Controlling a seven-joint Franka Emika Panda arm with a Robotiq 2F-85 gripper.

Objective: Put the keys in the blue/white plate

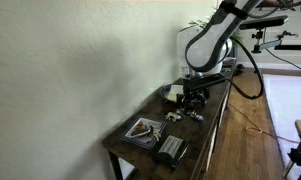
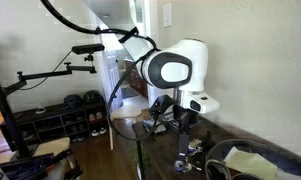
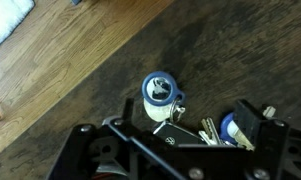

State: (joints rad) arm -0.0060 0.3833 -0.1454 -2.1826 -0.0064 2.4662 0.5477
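Observation:
The keys (image 3: 197,128) lie on the dark table: silvery keys, a black fob and a blue-and-white round tag (image 3: 162,92) on one ring. In the wrist view my gripper (image 3: 190,115) hangs open just above them, one finger on each side, holding nothing. In an exterior view the gripper (image 1: 195,97) stands over the keys (image 1: 180,117), and the blue/white plate (image 1: 142,129) sits nearer the table's front end, apart from them. The keys (image 2: 193,158) also show below the gripper (image 2: 183,128) in an exterior view.
A grey ribbed block (image 1: 172,150) lies beside the plate near the table's front corner. A dark round dish (image 2: 252,160) with a pale item in it stands close to the keys. The table's long edge (image 1: 215,125) drops to a wooden floor. A shoe rack (image 2: 60,120) stands across the room.

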